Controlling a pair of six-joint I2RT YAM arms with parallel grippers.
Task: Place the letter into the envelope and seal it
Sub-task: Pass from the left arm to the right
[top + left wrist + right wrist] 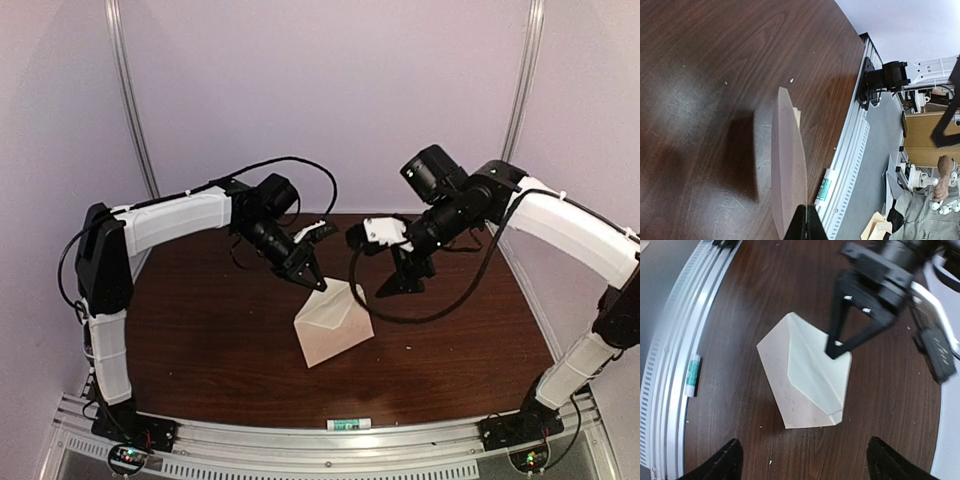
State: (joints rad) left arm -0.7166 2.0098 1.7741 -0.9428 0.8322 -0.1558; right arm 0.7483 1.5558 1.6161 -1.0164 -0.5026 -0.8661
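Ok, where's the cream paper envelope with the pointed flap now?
In the top view, the cream paper envelope hangs centred over the dark wooden table, its far corner pinched by the left claw, the open right claw beside it.

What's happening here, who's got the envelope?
The left end effector is shut on the far edge of the envelope, holding it tilted up with its near edge clear of the table. The right end effector is open and hangs above the envelope, touching nothing. No loose letter shows on the table. Whether it is inside the envelope, or the flap is sealed, I can't tell.
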